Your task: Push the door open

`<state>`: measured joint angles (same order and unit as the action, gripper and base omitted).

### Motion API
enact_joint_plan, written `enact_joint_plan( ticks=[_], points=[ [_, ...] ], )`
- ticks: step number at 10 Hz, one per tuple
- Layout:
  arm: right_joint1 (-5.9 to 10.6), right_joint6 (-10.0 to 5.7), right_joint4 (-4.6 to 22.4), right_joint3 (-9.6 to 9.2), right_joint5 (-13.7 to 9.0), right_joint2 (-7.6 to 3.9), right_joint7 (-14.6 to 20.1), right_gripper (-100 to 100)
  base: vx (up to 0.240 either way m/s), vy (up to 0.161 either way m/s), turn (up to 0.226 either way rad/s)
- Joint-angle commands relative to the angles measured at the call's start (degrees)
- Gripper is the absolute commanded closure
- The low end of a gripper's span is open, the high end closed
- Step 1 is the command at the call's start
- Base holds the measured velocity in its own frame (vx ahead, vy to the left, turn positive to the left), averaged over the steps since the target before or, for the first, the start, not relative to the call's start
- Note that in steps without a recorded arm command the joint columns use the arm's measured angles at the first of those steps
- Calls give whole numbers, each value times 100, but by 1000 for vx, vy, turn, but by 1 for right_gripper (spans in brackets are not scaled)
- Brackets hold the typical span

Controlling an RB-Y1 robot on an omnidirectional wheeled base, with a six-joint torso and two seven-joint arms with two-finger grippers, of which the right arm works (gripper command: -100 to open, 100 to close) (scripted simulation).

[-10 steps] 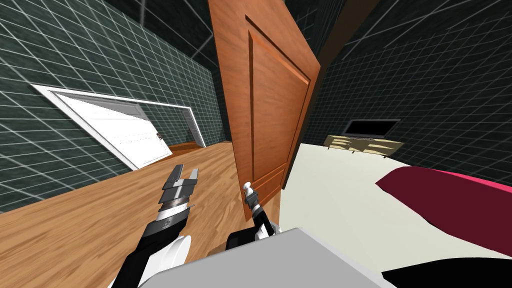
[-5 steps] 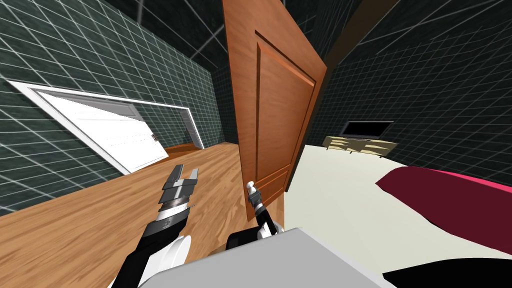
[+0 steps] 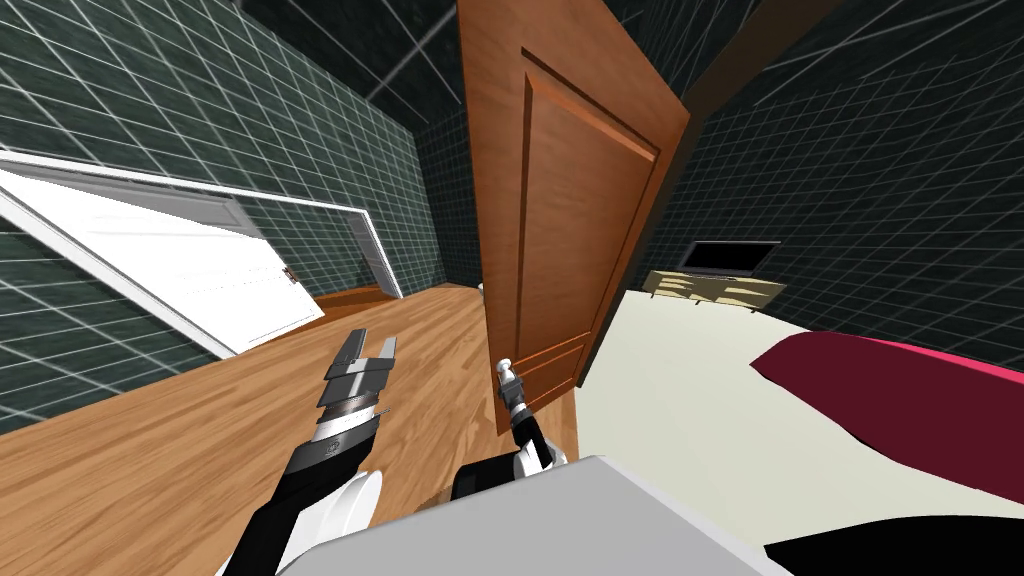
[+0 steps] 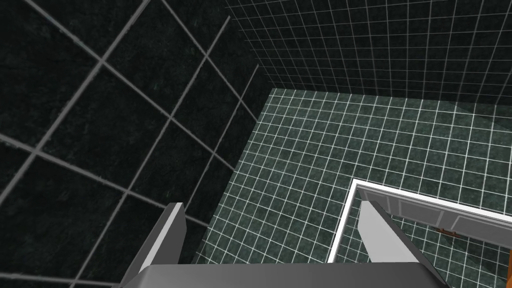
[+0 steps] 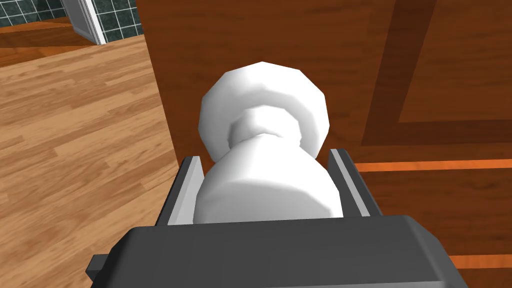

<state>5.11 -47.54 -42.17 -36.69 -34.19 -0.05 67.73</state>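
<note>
A brown panelled wooden door (image 3: 560, 220) stands partly swung open ahead of me, its free edge nearest. Its white knob (image 5: 262, 145) sits between my right gripper's fingers (image 5: 189, 187), which press its sides; the door (image 5: 310, 60) lies right behind it. In the head view my right gripper (image 3: 508, 375) is at the door's lower edge, by the white knob (image 3: 506, 366). My left gripper (image 3: 367, 348) hangs open over the wooden floor, left of the door and apart from it; in its wrist view the left gripper (image 4: 272, 225) holds nothing.
A white door (image 3: 190, 265) in a white frame lies along the left tiled wall. Past the brown door is a pale floor (image 3: 680, 400) with a low wooden cabinet (image 3: 715, 288), a dark screen (image 3: 728, 257) above it; the dark red shape (image 3: 900, 390) at right is part of my own body.
The door has swung farther away, its free edge moving right, with my right gripper still on the knob. The whole head picture shifted as I moved forward. The left arm held still.
</note>
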Motion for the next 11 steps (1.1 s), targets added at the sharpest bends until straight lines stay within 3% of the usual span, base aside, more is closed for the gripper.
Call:
enact_joint_plan(
  ticks=[1, 2, 5, 6, 8, 10, 11],
  points=[
    [0, 0, 0, 0, 0, 0, 0, 100, 58, 43, -11],
    [10, -37, 13, 120, -55, -105, -35, 100, 91, 83, -34],
    [17, -81, 34, 291, -134, -173, -84, 100, 170, 132, -59],
    [17, -81, 34, 291, -134, -173, -84, 100, 128, 99, -36],
    [25, -131, 56, 480, -220, -136, -138, 100, 158, 134, -70],
    [25, -131, 56, 480, -220, -136, -138, 100, 108, 62, -24],
    [30, -164, 72, 607, -279, -39, -174, 100, 108, 73, -59]
  ],
)
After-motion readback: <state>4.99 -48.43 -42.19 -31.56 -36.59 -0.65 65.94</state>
